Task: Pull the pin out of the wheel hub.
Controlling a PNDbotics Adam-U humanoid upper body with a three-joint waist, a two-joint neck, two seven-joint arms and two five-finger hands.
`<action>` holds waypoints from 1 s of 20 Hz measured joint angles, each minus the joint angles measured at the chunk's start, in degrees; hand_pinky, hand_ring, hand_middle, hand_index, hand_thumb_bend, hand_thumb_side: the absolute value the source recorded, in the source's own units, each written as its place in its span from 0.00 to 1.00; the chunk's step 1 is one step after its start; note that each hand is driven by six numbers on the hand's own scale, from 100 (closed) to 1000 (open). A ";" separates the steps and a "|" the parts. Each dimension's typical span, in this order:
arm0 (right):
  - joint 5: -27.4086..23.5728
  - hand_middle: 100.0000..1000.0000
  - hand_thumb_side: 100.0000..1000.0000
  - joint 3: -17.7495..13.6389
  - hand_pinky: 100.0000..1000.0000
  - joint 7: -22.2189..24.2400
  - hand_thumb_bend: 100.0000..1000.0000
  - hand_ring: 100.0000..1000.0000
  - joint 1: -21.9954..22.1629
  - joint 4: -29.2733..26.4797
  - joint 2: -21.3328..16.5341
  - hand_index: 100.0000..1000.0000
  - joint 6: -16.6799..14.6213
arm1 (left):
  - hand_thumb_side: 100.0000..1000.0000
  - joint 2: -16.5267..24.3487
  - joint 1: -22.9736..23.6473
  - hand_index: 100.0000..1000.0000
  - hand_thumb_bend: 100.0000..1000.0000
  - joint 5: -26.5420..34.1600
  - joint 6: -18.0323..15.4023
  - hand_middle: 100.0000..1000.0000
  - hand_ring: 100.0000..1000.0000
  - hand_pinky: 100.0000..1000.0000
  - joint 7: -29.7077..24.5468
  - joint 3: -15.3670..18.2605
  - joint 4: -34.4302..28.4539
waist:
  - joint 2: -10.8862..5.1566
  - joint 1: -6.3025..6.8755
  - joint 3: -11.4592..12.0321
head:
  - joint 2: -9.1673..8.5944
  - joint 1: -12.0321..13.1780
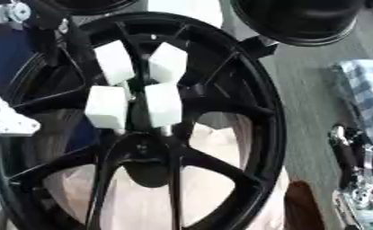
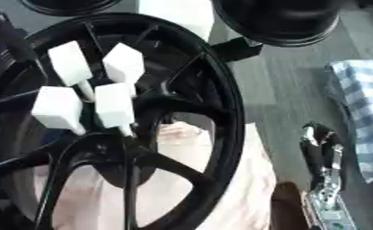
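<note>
A black spoked wheel (image 1: 252,94) stands tilted and fills most of both views. Several white pins with block-shaped heads (image 1: 164,104) stick out of its hub (image 1: 146,150), clustered just above the hub's centre. A black and silver part of my left arm (image 1: 6,120) shows at the left edge beside the rim; whether it touches the rim is hidden. My right hand (image 2: 321,148) rests at the lower right with fingers pointing up, away from the wheel and holding nothing.
A pale pink cloth (image 1: 220,148) lies beneath the wheel. Two dark round objects (image 1: 299,20) sit at the top. A blue checked cloth (image 1: 370,94) lies at the right on the grey floor. A brown thing (image 1: 301,207) shows at the bottom.
</note>
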 measured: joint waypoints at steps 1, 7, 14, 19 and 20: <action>0.00 0.53 0.39 0.06 0.69 0.03 0.03 0.63 0.00 0.00 0.00 0.65 -0.03 | 0.25 -0.30 -0.14 0.83 0.40 -0.55 0.54 0.70 0.63 0.65 0.14 -0.28 0.00 | 0.00 -0.01 -0.01 | -0.05 0.01; -0.02 0.53 0.39 0.09 0.69 0.07 0.03 0.64 -0.02 0.00 0.01 0.65 -0.05 | 0.25 -1.47 -0.55 0.82 0.39 -2.44 3.44 0.67 0.61 0.63 0.87 -2.36 0.00 | 0.01 -0.08 -0.17 | -0.16 0.04; -0.06 0.53 0.39 0.10 0.69 0.10 0.03 0.64 -0.04 0.00 0.02 0.65 -0.07 | 0.27 -2.36 -0.67 0.80 0.37 -3.64 5.42 0.64 0.58 0.62 0.35 -4.10 0.00 | 0.01 -0.15 -0.27 | -0.16 0.28; -0.07 0.53 0.38 0.10 0.69 0.18 0.03 0.64 -0.05 0.00 0.03 0.65 -0.15 | 0.28 -2.84 -0.67 0.80 0.36 -4.39 5.47 0.65 0.59 0.62 0.26 -4.99 0.00 | 0.01 -0.17 -0.33 | -0.16 0.41; -0.07 0.53 0.38 0.10 0.69 0.19 0.03 0.64 -0.05 0.00 0.03 0.65 -0.15 | 0.27 -2.86 -0.67 0.79 0.36 -4.61 5.47 0.65 0.59 0.62 0.26 -5.07 0.00 | 0.01 -0.19 -0.38 | -0.16 0.42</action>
